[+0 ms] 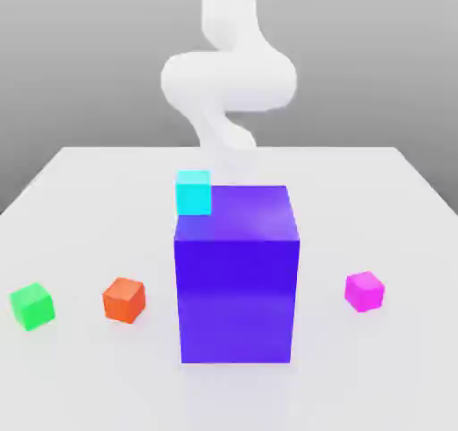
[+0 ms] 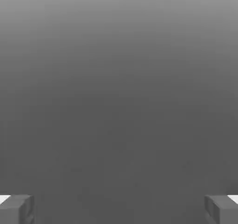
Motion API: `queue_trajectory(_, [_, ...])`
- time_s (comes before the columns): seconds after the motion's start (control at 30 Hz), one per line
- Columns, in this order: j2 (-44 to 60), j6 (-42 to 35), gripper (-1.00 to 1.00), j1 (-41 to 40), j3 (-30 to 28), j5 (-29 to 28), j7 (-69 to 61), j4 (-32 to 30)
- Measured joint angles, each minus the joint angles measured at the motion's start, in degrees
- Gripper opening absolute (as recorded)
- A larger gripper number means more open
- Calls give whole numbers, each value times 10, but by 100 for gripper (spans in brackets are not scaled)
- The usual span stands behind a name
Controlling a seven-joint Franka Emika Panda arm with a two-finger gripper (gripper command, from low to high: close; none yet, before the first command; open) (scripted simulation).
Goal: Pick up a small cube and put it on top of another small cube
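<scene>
The small cube (image 1: 364, 291), bright magenta, rests on the white table (image 1: 80, 197) at the exterior view's right, near the front. Far across at the exterior view's left sits another small cube (image 1: 32, 306), bright green and the same size. The white arm (image 1: 229, 80) rises in front of the table's back edge, well away from both cubes. In the hand view my gripper (image 2: 119, 208) is open, its two grey fingertips (image 2: 18, 208) set wide apart with nothing between them and plain grey beyond.
A big purple-blue block (image 1: 236, 273) stands in the middle of the table between the two small cubes. A cyan cube (image 1: 193, 193) sits by its back left corner. An orange cube (image 1: 123, 299) lies just right of the green one.
</scene>
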Motion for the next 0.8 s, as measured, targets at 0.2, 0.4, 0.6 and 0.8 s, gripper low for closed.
queue_trajectory(0.2, [105,80,0,112,-6,12,-164,-84])
queue_trajectory(0.4, [206,157,0,212,0,24,-323,-165])
queue_trajectory(0.6, [307,235,0,300,21,30,-477,-246])
queue_trajectory(0.8, [410,315,0,354,53,-1,-586,-313])
